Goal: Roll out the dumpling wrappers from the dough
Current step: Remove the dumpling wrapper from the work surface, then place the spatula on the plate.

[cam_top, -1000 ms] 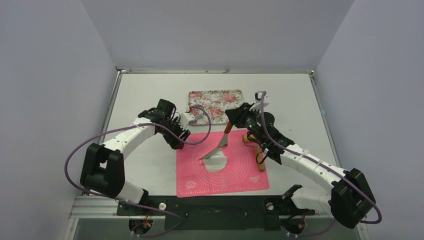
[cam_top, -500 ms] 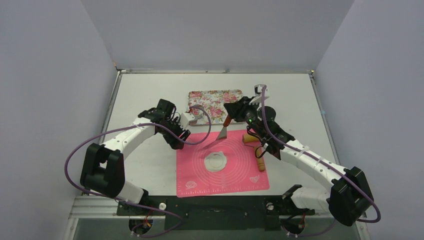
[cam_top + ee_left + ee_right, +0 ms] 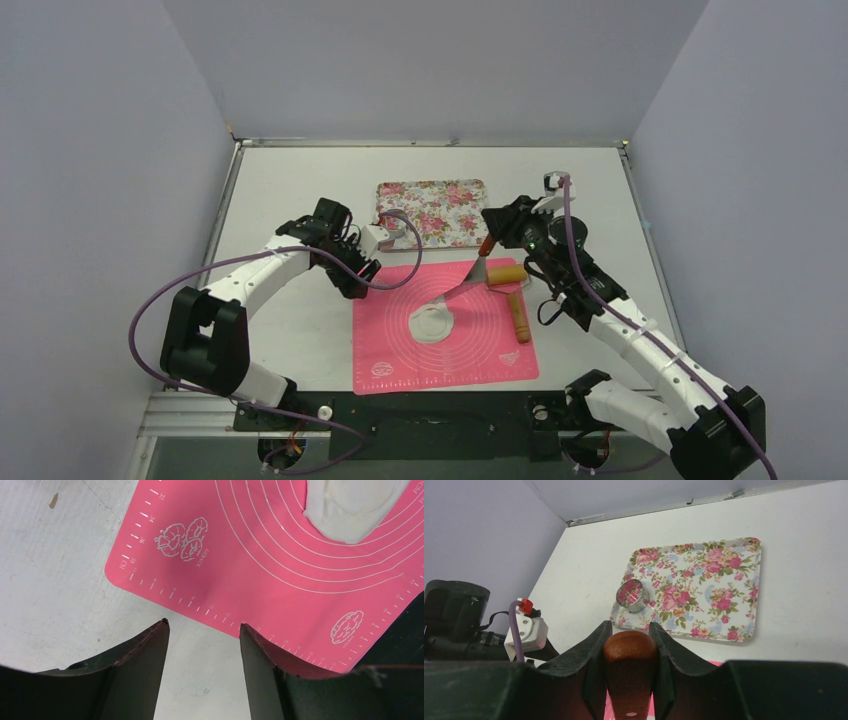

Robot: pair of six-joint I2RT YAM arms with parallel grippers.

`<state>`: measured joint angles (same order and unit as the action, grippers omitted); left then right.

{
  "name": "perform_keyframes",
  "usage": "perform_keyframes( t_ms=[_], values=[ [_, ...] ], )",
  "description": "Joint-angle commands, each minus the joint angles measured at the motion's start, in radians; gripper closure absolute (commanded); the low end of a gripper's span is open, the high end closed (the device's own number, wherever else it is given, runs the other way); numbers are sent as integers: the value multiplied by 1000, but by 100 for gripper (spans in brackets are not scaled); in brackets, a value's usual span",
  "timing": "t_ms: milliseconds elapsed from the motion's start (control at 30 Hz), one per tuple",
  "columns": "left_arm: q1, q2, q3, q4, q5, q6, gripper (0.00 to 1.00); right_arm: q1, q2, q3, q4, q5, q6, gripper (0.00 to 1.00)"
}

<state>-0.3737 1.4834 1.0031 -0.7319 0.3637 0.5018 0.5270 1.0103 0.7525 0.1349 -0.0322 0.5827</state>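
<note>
The dough point(image 3: 432, 322) is a flattened white patch in the middle of the pink mat point(image 3: 400, 360); its edge also shows in the left wrist view point(image 3: 357, 505). The dumpling wrappers are out of view. My right gripper point(image 3: 492, 240) point(image 3: 630, 627) is shut on the reddish wooden handle point(image 3: 630, 652) of a metal scraper, whose blade point(image 3: 463, 291) hangs over the mat's far middle part, reaching to the dough's edge. My left gripper point(image 3: 352, 277) point(image 3: 204, 625) stands open and empty over the table beside the mat's left edge.
A floral tray point(image 3: 445, 205) point(image 3: 724, 585) lies behind the mat, with a metal ring cutter point(image 3: 633, 595) on its left part. A wooden rolling pin point(image 3: 519, 315) rests on the mat's right side, just below the right gripper.
The right arm has moved slightly right, with the scraper's blade still by the dough's far edge. The left arm has not moved.
</note>
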Motion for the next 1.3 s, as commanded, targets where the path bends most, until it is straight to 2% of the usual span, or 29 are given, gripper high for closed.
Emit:
perform_keyframes(
  t_ms=[0, 333, 467, 800, 1067, 1267],
  values=[
    [-7, -22, 8, -8, 38, 4, 48, -27, -79, 8, -68, -35, -3, 100],
    [-16, -23, 7, -11, 37, 2, 48, -47, -76, 8, -131, -193, -7, 100],
    [-16, -22, 5, -9, 37, 4, 48, -48, -95, -12, -144, -179, 10, 100],
    [-16, -21, 8, -14, 32, 5, 48, -54, -88, -74, 14, -182, 78, 100],
    [-16, -20, 9, -14, 28, 3, 48, -67, -131, -8, -79, -186, 34, 100],
    [-16, -21, 11, -14, 22, 3, 48, -71, -127, -16, -57, -183, 45, 100]
  ],
)
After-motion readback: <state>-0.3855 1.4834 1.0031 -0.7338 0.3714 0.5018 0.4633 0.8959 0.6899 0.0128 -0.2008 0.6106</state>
